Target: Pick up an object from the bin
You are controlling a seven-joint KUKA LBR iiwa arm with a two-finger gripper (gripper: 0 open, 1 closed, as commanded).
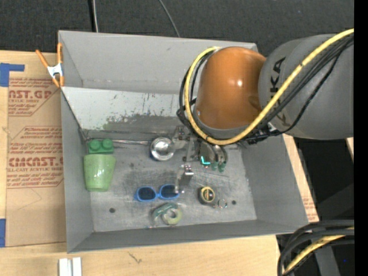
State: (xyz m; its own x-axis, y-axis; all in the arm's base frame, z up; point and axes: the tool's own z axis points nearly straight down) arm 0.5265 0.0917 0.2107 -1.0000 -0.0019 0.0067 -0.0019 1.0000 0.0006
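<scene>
Orange wrist cover (pixel 230 88) over scuffed grey bin (pixel 115 105); tool (pixel 194 170) beside blue sunglasses (pixel 155 194), grip state unclear.

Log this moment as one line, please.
arm: gripper down in bin middle | nearest: blue glasses, just beside | nearby: shiny ladle, small round dial | grasp: cannot tell

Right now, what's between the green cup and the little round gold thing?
Blue toy glasses lie between the green cup and the round gold thing, in the camera view.
</scene>
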